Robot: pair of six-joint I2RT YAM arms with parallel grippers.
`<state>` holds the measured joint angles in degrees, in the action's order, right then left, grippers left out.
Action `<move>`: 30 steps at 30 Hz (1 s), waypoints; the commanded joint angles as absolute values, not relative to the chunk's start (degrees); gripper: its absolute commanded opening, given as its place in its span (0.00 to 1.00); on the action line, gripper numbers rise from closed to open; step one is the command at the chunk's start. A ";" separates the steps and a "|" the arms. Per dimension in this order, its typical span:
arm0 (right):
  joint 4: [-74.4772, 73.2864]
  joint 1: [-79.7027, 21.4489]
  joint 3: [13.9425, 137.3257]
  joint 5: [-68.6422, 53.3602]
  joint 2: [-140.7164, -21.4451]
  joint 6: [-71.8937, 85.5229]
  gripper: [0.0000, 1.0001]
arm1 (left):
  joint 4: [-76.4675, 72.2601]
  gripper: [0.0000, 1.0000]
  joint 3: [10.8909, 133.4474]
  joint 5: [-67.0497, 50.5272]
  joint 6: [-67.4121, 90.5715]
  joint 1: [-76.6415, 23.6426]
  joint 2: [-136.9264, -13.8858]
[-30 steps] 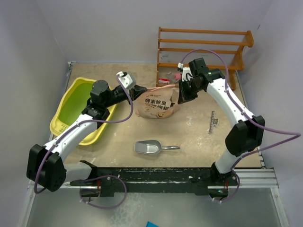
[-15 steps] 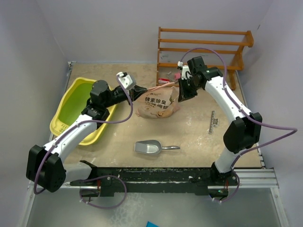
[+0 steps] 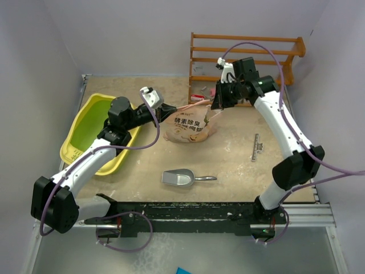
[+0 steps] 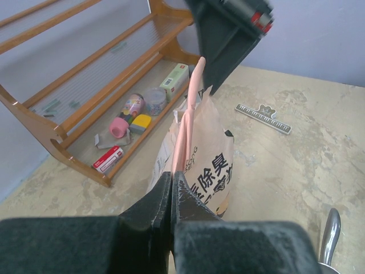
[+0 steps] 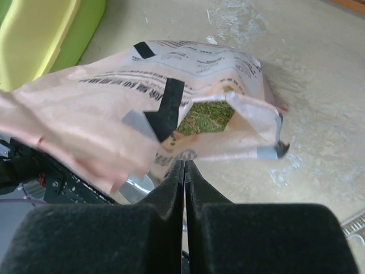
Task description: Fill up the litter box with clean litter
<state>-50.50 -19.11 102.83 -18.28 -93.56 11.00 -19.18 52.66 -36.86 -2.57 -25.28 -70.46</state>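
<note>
holding the bag (image 3: 191, 128) by its top seam, one pinch at one end. left gripper (image 3: 169, 111): jaws fully closed on the pink edge. right gripper (image 3: 215, 104): shut but empty near the bag's opening, with the far end of the seam free. bag body sags below both grippers; its bottom appears to rest on the table.

clean litter (image 5: 206, 117) shows through the open mouth just beyond the right fingertips, inside the bag. litter box (image 3: 77, 145) sits behind the left gripper, beside that forearm and apart from the bag. its inside is greenish; cannot tell if granules are in it.

judgement: pour not begun.

risks:
- thin seam could tear or slip out of the left pinch if that arm pulls away.
- mouth seems nearer the right gripper than the box, so tilting early would spill onto the table.
- scoop (image 3: 179, 178) lies below the bag toward the bases; a swinging bag could knock it.
</note>
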 commanded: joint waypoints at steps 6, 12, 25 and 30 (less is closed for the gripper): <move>-40.83 -19.25 101.23 -24.17 -102.70 13.34 0.00 | -25.14 0.00 56.15 -37.89 -1.54 -26.02 -67.91; -45.77 -19.69 101.94 -20.06 -105.09 12.39 0.00 | -25.38 0.00 56.34 -37.76 -1.18 -26.15 -68.13; -45.08 -23.99 99.19 17.85 -101.03 11.03 0.00 | -22.42 0.00 60.08 -37.48 -2.54 -26.83 -70.71; -56.30 -23.90 106.81 3.81 -102.99 9.00 0.00 | -20.01 0.00 61.92 -37.44 -4.08 -26.81 -71.39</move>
